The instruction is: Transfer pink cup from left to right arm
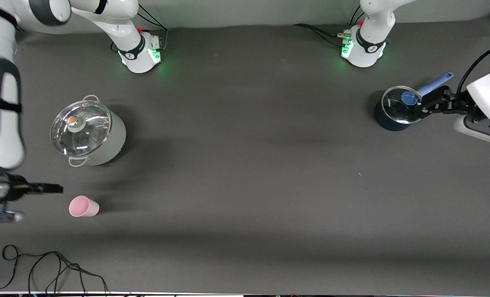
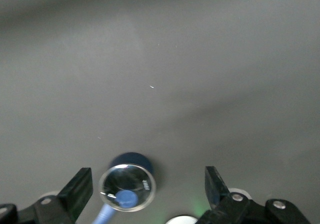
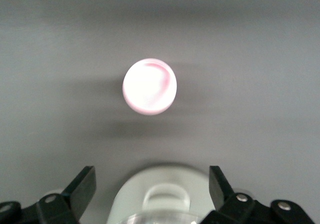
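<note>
The pink cup [image 1: 84, 206] stands on the dark table at the right arm's end, nearer to the front camera than the big pot. It also shows from above in the right wrist view [image 3: 149, 86], apart from the fingers. My right gripper [image 1: 57, 189] is open and empty, up over the table between the big pot and the cup; its black fingertips [image 3: 82, 184] stand wide apart. My left gripper [image 1: 428, 102] is open and empty over the small blue pot at the left arm's end, fingertips [image 2: 80, 186] wide apart.
A pale grey pot with a glass lid [image 1: 88, 132] stands farther from the front camera than the cup; its handle shows in the right wrist view [image 3: 165, 196]. A dark blue saucepan with a glass lid [image 1: 397, 109] sits under the left gripper [image 2: 127, 186]. Black cables [image 1: 42, 268] lie at the table's front edge.
</note>
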Controlling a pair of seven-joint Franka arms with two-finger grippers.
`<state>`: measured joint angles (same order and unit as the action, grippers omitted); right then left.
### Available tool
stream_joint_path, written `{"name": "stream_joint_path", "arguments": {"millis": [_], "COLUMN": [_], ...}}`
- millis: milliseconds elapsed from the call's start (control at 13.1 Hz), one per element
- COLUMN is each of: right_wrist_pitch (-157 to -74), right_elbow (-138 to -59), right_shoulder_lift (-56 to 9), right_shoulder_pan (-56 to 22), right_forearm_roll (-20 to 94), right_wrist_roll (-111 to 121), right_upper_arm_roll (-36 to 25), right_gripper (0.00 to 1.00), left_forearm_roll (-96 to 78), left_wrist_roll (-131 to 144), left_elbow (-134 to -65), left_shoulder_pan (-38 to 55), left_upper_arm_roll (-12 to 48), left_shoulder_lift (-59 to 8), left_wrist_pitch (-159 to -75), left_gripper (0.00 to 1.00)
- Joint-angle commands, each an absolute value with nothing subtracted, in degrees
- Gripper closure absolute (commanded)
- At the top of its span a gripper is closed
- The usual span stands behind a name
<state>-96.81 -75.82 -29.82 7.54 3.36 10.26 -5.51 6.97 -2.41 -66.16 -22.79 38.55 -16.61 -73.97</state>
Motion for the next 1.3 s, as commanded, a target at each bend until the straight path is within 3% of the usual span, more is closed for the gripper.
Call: {"name": "stream_joint_path", "arguments": {"millis": [0, 535, 1222], "right_wrist_pitch": [-92.12, -96.15, -98.70], "right_elbow": [-80.32, -95.96, -96.94], "right_shoulder_lift": [-21.47, -4.41, 0.26], "right_shoulder_pan": [5.72, 1.77, -1.85], "right_forearm_roll": [2.90, 3.25, 0.53], "right_wrist_roll": [6.60, 0.79, -3.96], "right_upper_arm_roll": [-5.71, -5.80, -4.84], "right_gripper": [0.00, 0.00, 0.00], "left_forearm_roll": [6.68, 11.24, 10.81], "left_wrist_roll": [3.43, 2.64, 2.72], "left_elbow": [-69.16, -71.89, -71.63], "left_shoulder_pan": [-21.27, -19.17, -20.48], "left_upper_arm_roll": [38.06, 37.70, 37.53], "left_shoulder_lift": [-15.91, -19.25, -19.34], "left_wrist_pitch": [-73.48, -74.70, -73.47], "left_gripper": [0.00, 0.00, 0.00]}}
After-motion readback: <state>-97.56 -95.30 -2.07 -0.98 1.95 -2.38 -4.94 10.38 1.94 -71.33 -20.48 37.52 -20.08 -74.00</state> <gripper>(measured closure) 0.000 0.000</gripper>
